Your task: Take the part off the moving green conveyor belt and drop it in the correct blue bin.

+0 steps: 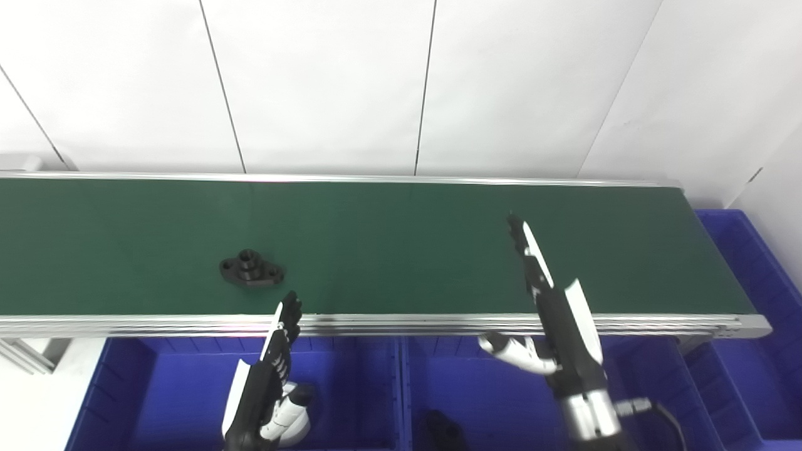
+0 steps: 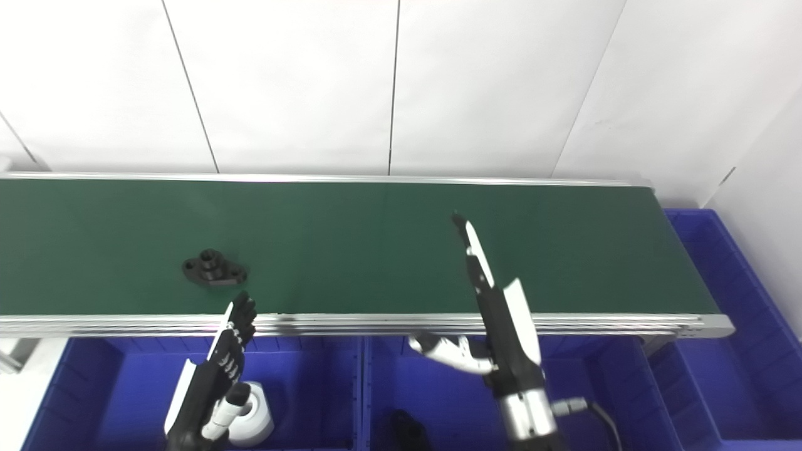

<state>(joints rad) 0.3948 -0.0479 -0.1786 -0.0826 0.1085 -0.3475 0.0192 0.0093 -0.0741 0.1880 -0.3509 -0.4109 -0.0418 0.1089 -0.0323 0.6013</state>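
one black part (image 1: 251, 268) on belt (image 1: 401, 244), left hand (image 1: 266, 382) and right hand (image 1: 551, 313) (both released, empty)

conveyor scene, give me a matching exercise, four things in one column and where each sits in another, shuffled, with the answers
Things:
1. black part
2. left hand
3. right hand
4. white roll

Places:
A. fingers reaching over the right half of the belt
B. in the left blue bin
C. on the green conveyor belt, left of centre
D. fingertips at the belt's near rail, below the part

Pairs: 1-C, 2-D, 3-A, 4-B

Bright, even light; slightly soft.
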